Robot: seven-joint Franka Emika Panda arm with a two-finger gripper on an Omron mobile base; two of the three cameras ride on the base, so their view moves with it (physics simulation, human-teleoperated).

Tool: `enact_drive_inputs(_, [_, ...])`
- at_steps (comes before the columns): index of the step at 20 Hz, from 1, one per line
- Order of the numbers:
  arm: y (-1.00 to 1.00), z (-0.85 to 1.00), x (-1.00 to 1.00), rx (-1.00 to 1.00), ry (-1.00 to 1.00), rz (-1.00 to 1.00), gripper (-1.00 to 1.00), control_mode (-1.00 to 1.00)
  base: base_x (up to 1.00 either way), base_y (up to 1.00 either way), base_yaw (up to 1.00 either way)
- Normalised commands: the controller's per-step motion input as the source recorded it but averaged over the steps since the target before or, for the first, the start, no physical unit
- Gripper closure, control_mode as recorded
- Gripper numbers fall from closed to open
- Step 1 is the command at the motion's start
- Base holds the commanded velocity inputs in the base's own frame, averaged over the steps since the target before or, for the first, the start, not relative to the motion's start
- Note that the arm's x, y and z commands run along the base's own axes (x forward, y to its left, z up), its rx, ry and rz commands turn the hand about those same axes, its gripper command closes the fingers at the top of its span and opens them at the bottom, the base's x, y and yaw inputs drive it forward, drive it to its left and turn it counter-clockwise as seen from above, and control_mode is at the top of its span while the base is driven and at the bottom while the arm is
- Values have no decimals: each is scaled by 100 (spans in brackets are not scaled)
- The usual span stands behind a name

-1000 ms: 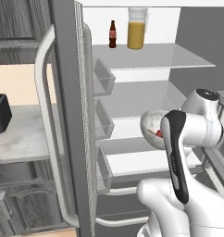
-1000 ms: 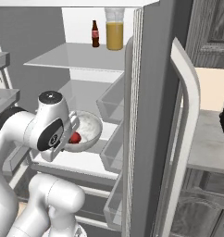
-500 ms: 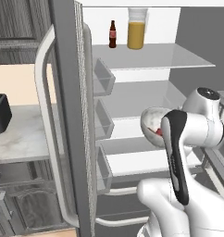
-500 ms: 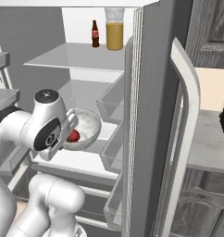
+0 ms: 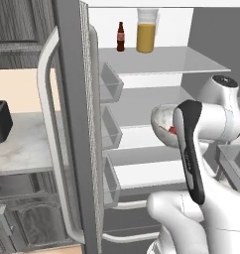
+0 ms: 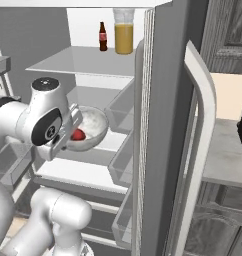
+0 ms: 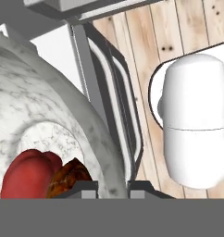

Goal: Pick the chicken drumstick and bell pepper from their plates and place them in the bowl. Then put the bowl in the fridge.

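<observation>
The fridge (image 5: pixel 142 99) stands open around the hand, its white interior and glass shelves rising above and falling below the level where the gripper works; its two doors are swung out, one to the hand's left and one to its right, each with the long pale handle (image 5: pixel 50 134) on its outer face and the clear door bins (image 5: pixel 109 129) stacked down its inner face. The glass shelf (image 6: pixel 78 60) above the hand carries a small dark bottle (image 6: pixel 102 36) and a tall cup of orange liquid (image 6: pixel 124 31), standing just beside each other and well clear of the hand. Beyond the left door, far to the hand's left, a pale counter (image 5: pixel 23 144) holds a dark boxy appliance (image 5: pixel 0 121) at the picture's edge. The bowl (image 6: pixel 88 127) — white-grey marble — hangs at the gripper (image 7: pixel 112 186) inside the fridge opening, above the lower shelf; whether it touches that shelf cannot be told. In the hand view one finger tip (image 7: pixel 81 187) sits inside the bowl's wall and the other outside it, with the rim between them, so the gripper is clamped on the bowl's rim. Inside the bowl, just ahead of the inner finger, lies the bell pepper (image 7: pixel 28 176), and the chicken drumstick (image 7: pixel 70 178) — brown and glossy — lies touching it on the side nearer the gripped rim.
</observation>
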Motion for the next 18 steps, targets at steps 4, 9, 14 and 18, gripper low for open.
enact_drive_inputs(4, [4, -1, 45, -16, -6, 6, 100, -100, 0, 0, 0])
enact_drive_inputs(9, [3, -9, 47, -13, -20, 8, 100, -100, 0, 0, 0])
enact_drive_inputs(14, [-1, -17, 45, -5, -9, 13, 100, -100, 0, 0, 0])
enact_drive_inputs(18, [-4, -14, 46, 0, -1, 17, 100, -100, 0, 0, 0])
